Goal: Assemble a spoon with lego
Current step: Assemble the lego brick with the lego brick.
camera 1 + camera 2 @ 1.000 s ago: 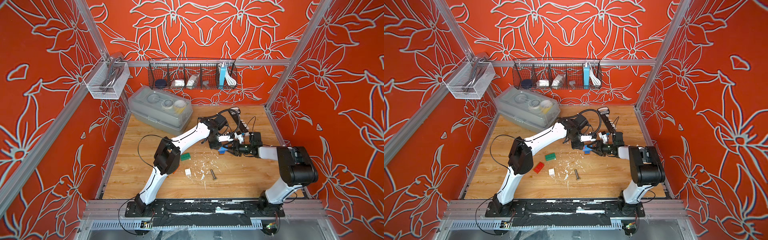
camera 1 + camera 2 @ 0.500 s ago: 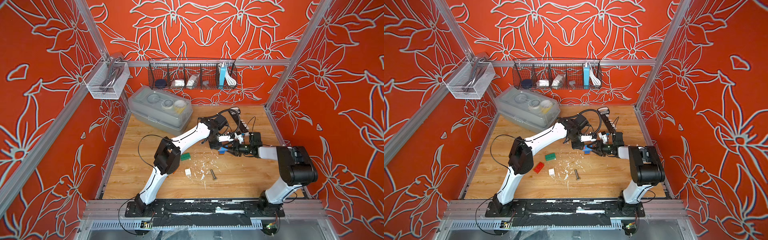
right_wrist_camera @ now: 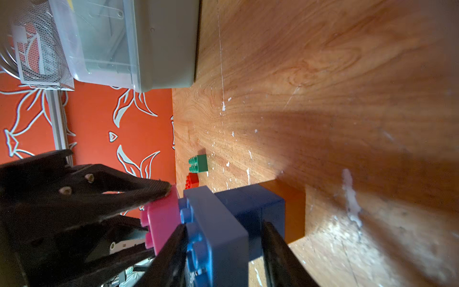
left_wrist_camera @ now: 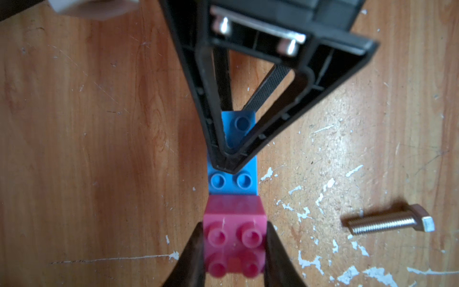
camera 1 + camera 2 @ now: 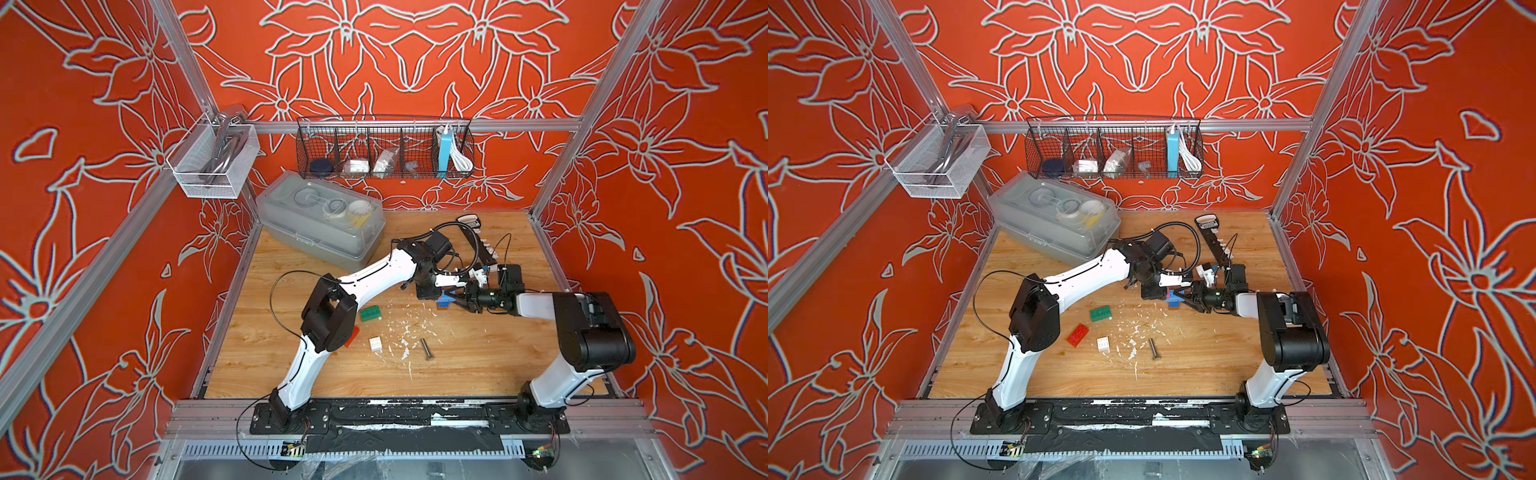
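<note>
1. While my left claw (image 4: 234, 248) pinches the pink brick (image 4: 234, 218) on its two flat sides, my right claw (image 3: 218, 248) pinches the blue brick (image 3: 216, 236) the same way.
2. Both claws meet a little right of the middle of a top view, low over the wooden table (image 5: 478, 365). The half-made spoon (image 5: 444, 300) sits between them.
3. Pink sits on top of blue, at one end. Past the blue one I see a darker blue brick (image 3: 250, 206) and a brown brick (image 3: 294, 211). I cannot tell if the pink one is clicked on all the way, or if the spoon rests on the wood.
4. I think these bricks are light, hard and a bit slippery. They will not bend or squash, but one can pop out if I squeeze it on a corner.
5. The best place to hold is the smooth side walls. The bumps on top need to be free so they can click.
6. Three loose bricks lie on the table, to the lower left of my claws in a top view: the green brick (image 5: 1101, 313), the red brick (image 5: 1077, 335) and the white brick (image 5: 1103, 344). I think they go on next.
7. A metal bolt (image 5: 1154, 348) lies near them. It is not part of my spoon.
</note>
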Available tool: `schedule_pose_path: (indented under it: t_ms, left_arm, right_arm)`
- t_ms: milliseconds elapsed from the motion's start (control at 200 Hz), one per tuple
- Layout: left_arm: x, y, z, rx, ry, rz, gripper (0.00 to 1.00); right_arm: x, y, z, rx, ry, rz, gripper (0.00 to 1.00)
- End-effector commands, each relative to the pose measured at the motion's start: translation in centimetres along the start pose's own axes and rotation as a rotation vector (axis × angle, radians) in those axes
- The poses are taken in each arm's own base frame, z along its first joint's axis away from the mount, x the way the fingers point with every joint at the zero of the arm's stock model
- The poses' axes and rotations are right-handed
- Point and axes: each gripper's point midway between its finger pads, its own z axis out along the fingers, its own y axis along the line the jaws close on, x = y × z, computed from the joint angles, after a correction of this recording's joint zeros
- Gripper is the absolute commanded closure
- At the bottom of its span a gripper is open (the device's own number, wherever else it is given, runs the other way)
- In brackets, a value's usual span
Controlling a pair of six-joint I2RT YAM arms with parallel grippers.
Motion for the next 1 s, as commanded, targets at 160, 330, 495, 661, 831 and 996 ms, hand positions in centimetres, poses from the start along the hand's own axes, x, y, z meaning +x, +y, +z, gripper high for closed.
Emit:
schedule_pose_path:
  t_ms: [160,330,495,661,831,996]
  left_arm:
    - [0.7,-0.9,0.4,0.066,0.035,0.026,1.00]
    - [1.2,-0.6,0.7,0.087,0.062,-0.019,1.00]
    - [1.2,-0.9,1.0,0.103,0.061,-0.013,1.00]
    - [1.7,-1.3,1.3,0.119,0.080,0.007,1.00]
    - [2.1,-1.7,1.9,0.138,0.109,0.011,1.00]
    - [2.5,-1.2,2.3,0.118,0.129,0.000,1.00]
  right_arm:
    - [0.4,-0.6,0.1,0.008,0.016,0.019,0.51]
    - [0.5,-0.7,0.2,0.010,0.018,0.021,0.51]
    - [0.5,-0.6,0.2,0.009,0.019,0.019,0.51]
    - [0.4,-0.6,0.1,0.009,0.017,0.021,0.51]
    - [0.4,-0.7,0.2,0.010,0.019,0.021,0.52]
    - [0.5,-0.8,0.2,0.011,0.020,0.024,0.52]
